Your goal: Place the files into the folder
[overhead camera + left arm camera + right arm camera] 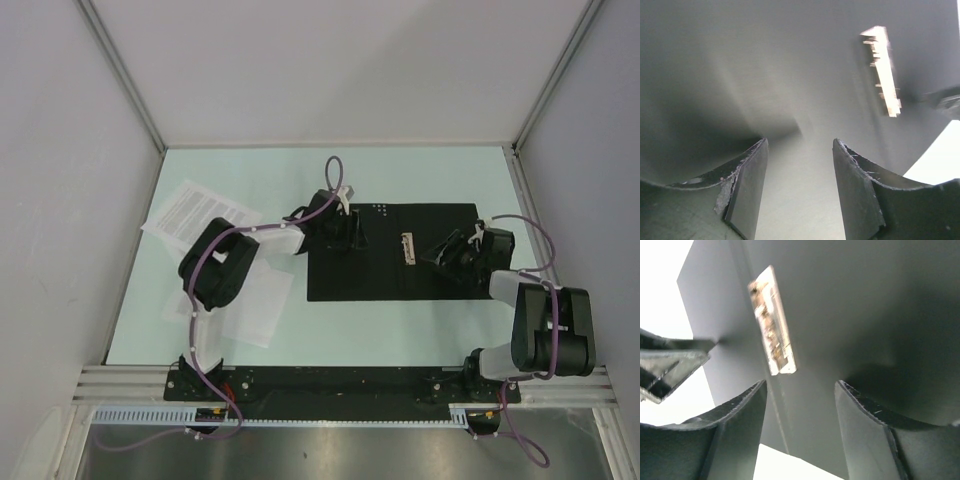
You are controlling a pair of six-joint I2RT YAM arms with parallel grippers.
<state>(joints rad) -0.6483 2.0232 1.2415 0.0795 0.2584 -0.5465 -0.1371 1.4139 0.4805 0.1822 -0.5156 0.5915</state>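
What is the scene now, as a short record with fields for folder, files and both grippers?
folder: lies open, black inside up
metal clip: on the spine, between the grippers
files: on the table, left of the folder
left gripper: open, empty, over folder's left half
right gripper: open, empty, over folder's right half

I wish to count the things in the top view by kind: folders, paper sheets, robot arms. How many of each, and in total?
Folder: 1
Paper sheets: 2 can be told apart, a printed sheet and a plain sheet; the arm may hide more
Robot arms: 2, left arm and right arm
Total: 5
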